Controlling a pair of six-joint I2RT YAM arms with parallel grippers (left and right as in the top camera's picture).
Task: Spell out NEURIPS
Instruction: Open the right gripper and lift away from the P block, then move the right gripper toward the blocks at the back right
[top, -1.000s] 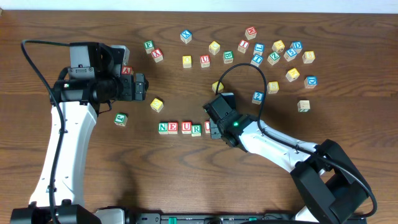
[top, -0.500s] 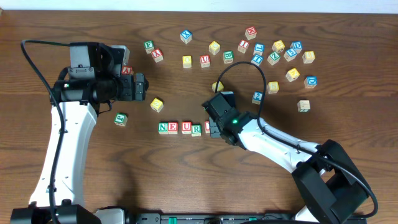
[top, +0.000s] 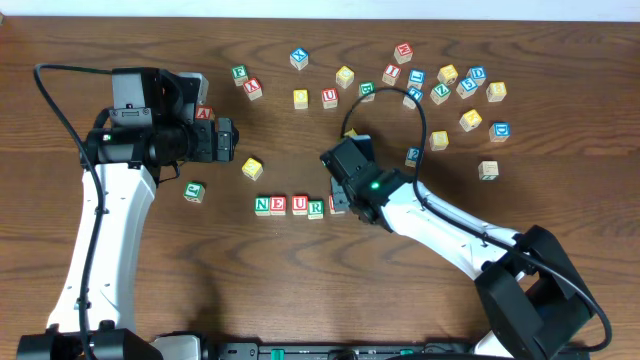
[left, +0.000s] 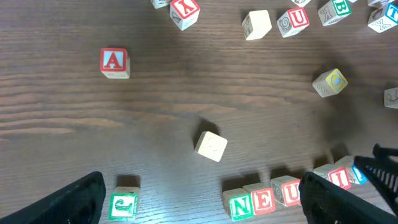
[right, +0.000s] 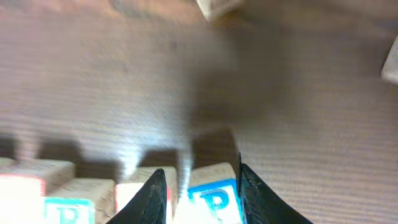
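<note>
With the small wooden cube with the blue P (right: 214, 194) between the part-open jaws of the right gripper (right: 200, 169), 5 of 7 letters are judged placed for certain, and P, the sixth, is either placed or about to be.

Row on the dark wooden table (top: 250, 290), read from its left end: wooden cube with the green N (top: 262, 205), wooden cube with the red E (top: 279, 205), wooden cube with the red U (top: 299, 205), wooden cube with the green R (top: 316, 208), wooden cube with the red I (left: 339, 178). These 5 are set side by side, touching or nearly so; a slight stagger is seen at the R/I end.

The blue P cube is just beside the red I cube, at the right end of the row, which is the correct slot. Whether it is seated on the table or just above it cannot be told, as the right wrist view is blurred.

Left to do, as judged: P to be set down and released square to the row, if that is not yet done, then S to be fetched and set after it. The yellowish S cube cannot be picked out with confidence. It is presumed to be among the scattered loose cubes (top: 440, 94) along the far side of the table, well apart from the row.

The left gripper (top: 228, 140) is spread fully open and empty, hovering up and left of the row, near a loose yellow-faced cube (top: 252, 168). No part in the current placement is seen for it.
</note>
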